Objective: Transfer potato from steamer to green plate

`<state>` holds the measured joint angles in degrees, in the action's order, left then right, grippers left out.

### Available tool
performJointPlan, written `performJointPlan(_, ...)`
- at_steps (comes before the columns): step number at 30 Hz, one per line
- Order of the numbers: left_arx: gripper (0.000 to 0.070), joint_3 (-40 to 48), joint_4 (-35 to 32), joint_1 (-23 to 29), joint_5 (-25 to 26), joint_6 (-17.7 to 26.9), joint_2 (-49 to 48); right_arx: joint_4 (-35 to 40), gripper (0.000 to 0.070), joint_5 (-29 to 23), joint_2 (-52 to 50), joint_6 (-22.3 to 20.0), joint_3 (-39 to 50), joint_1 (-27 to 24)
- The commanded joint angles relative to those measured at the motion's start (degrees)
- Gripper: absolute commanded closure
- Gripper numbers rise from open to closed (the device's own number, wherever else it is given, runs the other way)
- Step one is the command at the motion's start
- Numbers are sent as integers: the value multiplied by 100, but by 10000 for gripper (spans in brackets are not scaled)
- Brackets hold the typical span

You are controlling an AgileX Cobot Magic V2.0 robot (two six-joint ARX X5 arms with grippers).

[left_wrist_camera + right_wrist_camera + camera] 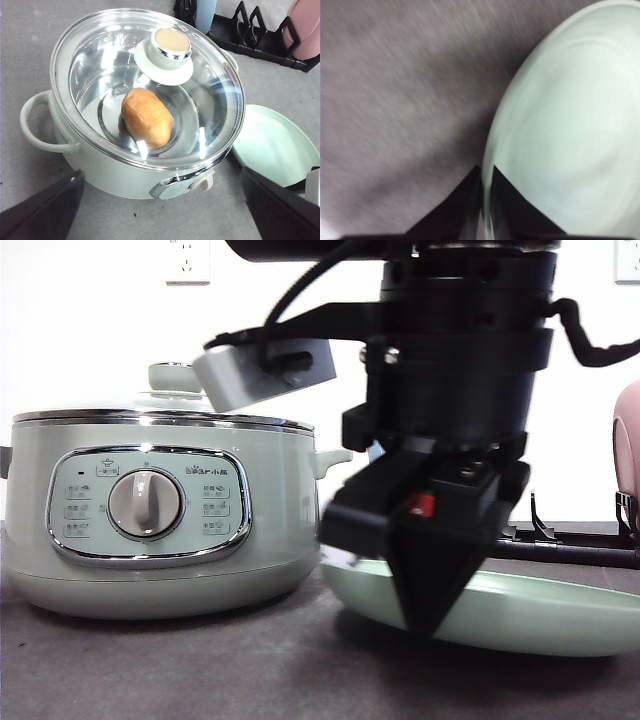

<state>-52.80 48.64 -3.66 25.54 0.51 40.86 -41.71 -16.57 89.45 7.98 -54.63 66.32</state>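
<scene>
Grey matte tabletop (30,40) runs under everything, with a white wall behind. Biggest on it is the steamer (150,510), glass lid (95,60) shut, sitting below and ahead of my left gripper (160,210), whose fingers are spread wide apart to either side of the pot's front. Beside the steamer lies the green plate (560,615), bare. My right gripper (430,610) hangs low at the plate's near rim, fingers pressed almost together with the plate edge pinched between the tips.

Through the lid I see the potato (146,117) lying on the pot floor, below the lid's knob (170,46). Its long axis runs diagonally in the left wrist view, one end toward the knob, the other toward the control panel (175,190).

I judge the lid has to come off first: I'd centre over the knob, close squarely on it, and lift straight up. For the potato, I'd turn the wrist to close across the short axis.
</scene>
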Motion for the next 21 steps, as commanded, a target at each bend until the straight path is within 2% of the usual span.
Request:
performJointPlan(1, 63, -125, -41, -15, 34, 30, 31, 122, 687, 251, 93, 63, -50, 94)
performJointPlan(2, 63, -125, -36, -15, 35, 29, 31, 142, 674, 321, 94, 67, -50, 94)
performJointPlan(6, 63, -125, -15, -15, 34, 31, 31, 101, 411, 265, 96, 117, -45, 78)
performJointPlan(7, 63, -125, -15, -15, 35, 31, 31, 85, 379, 247, 96, 132, -44, 58)
performJointPlan(15, 63, -125, -10, -15, 33, 31, 31, 123, 360, -37, 46, 189, -47, -13)
performJointPlan(21, 63, -125, -25, -15, 33, 31, 31, 180, 359, 6, -543, 147, -177, -16)
